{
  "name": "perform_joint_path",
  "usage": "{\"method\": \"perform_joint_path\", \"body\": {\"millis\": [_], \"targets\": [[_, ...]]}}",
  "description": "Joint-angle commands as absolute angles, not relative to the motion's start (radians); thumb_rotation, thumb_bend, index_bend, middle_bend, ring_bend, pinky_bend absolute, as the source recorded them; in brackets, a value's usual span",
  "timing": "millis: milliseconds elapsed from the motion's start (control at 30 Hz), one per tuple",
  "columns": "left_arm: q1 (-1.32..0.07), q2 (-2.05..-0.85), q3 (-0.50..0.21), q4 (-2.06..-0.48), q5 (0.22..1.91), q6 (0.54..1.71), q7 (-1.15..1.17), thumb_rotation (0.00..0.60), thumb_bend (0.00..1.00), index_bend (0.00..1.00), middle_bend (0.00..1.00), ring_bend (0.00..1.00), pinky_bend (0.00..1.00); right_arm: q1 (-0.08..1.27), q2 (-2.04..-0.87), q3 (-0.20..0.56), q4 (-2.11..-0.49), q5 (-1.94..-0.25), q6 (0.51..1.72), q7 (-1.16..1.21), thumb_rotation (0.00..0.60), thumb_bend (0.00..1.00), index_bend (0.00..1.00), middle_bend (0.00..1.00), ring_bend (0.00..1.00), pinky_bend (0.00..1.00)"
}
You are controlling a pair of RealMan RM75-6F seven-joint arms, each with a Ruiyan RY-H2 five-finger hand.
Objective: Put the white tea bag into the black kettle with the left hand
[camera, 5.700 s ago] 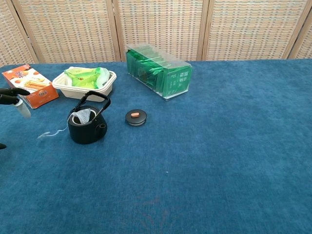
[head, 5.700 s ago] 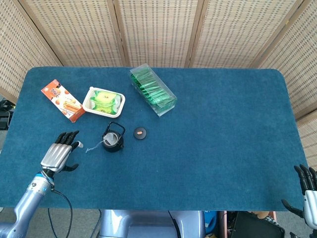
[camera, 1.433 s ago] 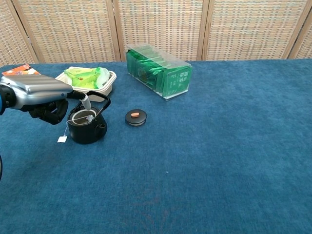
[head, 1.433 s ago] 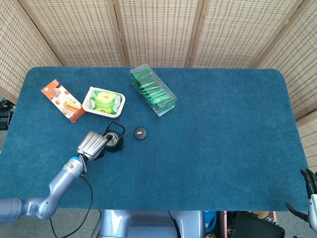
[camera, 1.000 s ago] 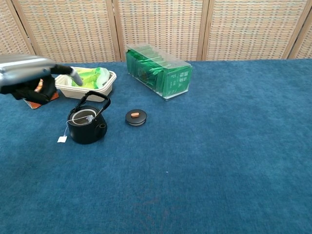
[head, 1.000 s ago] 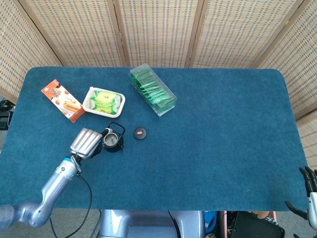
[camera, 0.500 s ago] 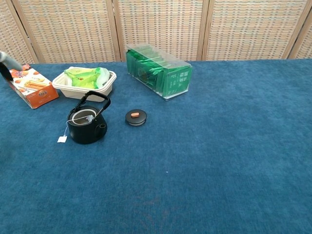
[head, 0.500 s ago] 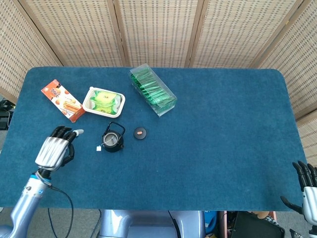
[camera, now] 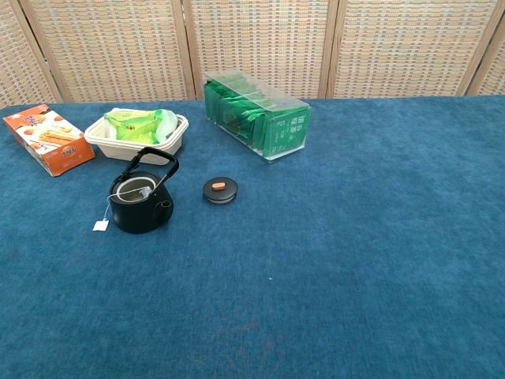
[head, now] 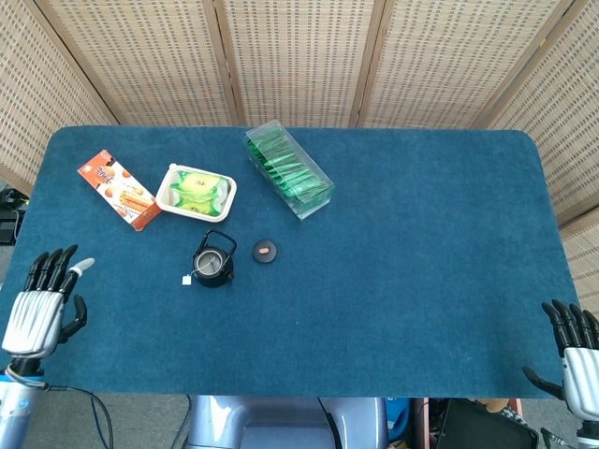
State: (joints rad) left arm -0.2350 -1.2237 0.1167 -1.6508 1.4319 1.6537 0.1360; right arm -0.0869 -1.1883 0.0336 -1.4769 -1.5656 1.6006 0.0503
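White tea bag [camera: 134, 189] is sitting inside black kettle [camera: 141, 205]; left hand [head: 39, 301] is hovering spread, empty. Risk: snagging the dangling tag [camera: 100, 226] would likely pull the bag out.

Both hands [head: 37, 313] [head: 578, 360] empty, fingers apart

Only the lid [camera: 220, 189] and white tray [camera: 173, 136] (both near) flank the kettle [camera: 142, 205].
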Motion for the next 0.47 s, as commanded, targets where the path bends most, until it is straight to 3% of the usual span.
{"method": "perform_joint_path", "body": {"millis": [33,467], "targets": [[-0.208,-1.224,0.126,-1.644,1.438,1.665,0.127,0.534,0.75,0.17,0.03,0.00,0.00,-0.085,-1.187,0.033,-1.480,-1.567,1.600,0.047,0.600,0.02,0.11,0.14,0.00,0.06],[-0.147,-1.224,0.124,-1.639,1.442,1.637,0.106,0.548,0.75,0.17,0.02,0.00,0.00,-0.074,-1.186,0.030,-1.490,-1.571,1.592,0.036,0.600,0.02,0.11,0.14,0.00,0.06]]}}
